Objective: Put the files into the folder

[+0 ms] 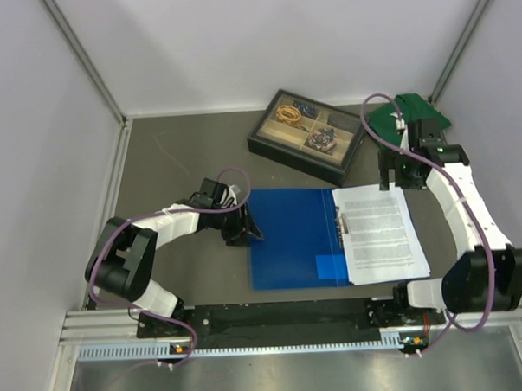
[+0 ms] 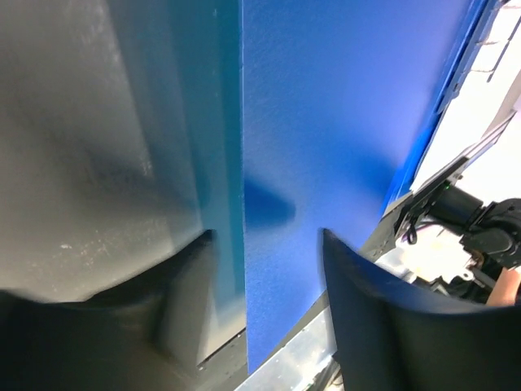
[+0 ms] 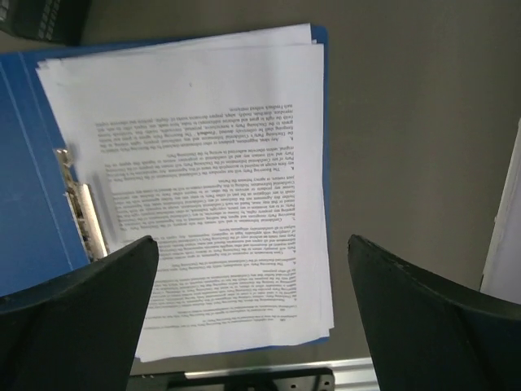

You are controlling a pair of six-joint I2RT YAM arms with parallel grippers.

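The left hand (image 1: 243,231) is open at the left edge of the blue folder (image 1: 289,237), holding nothing. I think it should pinch that cover softly and fold it over the files (image 1: 380,234), lying on the folder's right half. The right hand (image 3: 251,244) hangs wide open above them

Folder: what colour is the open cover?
The folder is plain bright blue, no pattern. It shows best in the top external view.
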